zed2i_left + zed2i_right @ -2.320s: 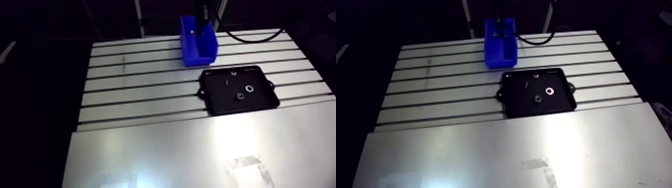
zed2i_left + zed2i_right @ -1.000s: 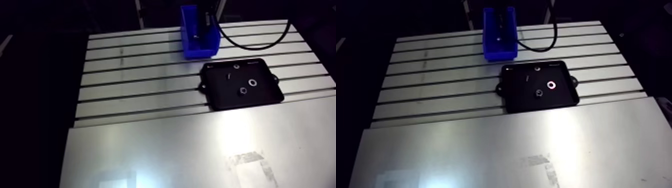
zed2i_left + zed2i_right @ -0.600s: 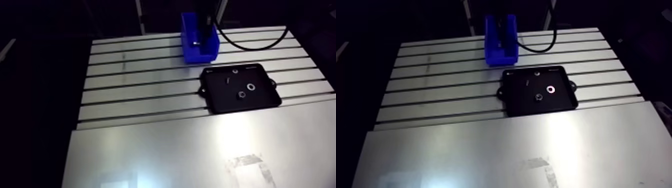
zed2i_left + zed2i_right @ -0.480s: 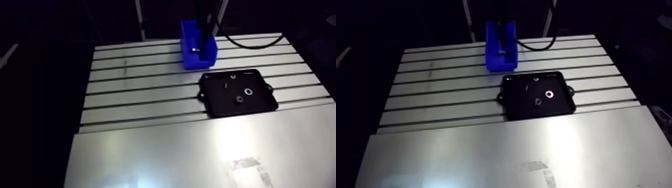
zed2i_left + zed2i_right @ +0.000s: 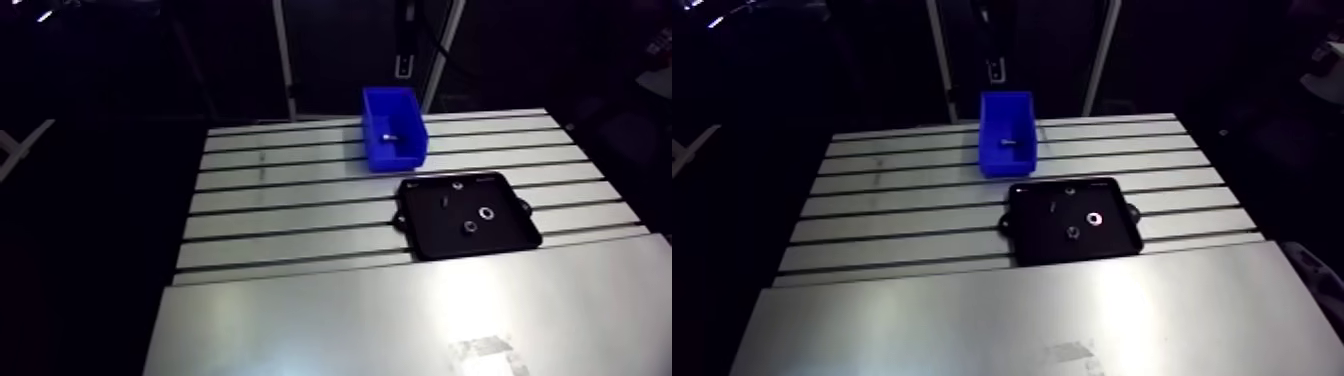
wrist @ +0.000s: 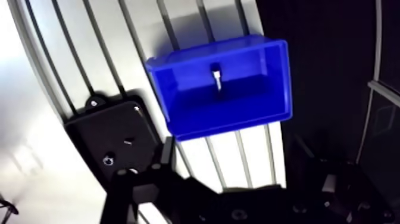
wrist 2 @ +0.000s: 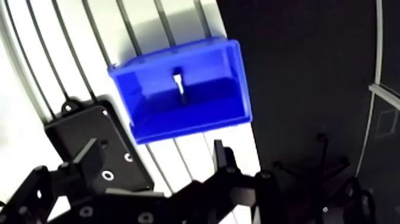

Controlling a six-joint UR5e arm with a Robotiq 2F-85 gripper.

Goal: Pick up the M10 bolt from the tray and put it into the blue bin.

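1. Table (image 5: 280,212): slotted aluminium; fills the middle and lower part of the arm view.
2. Bin (image 5: 395,157): blue, open-topped; stands on the table at upper centre of the arm view.
3. Bolt (image 6: 218,78): one pale piece on the bin's floor, near the middle, clear of the walls.
4. Tray (image 5: 507,232): black, shallow; right of centre in the arm view, near the bin but apart from it.
5. Tray contents: washer (image 5: 486,213), nut (image 5: 468,227), small screw (image 5: 442,201), one further small piece too small to tell by the far rim.
6. Gripper (image 7: 154,154): raised well above the table, with the bin ahead of it in the wrist view. Fingers (image 7: 218,156) are spread wide with nothing between them.
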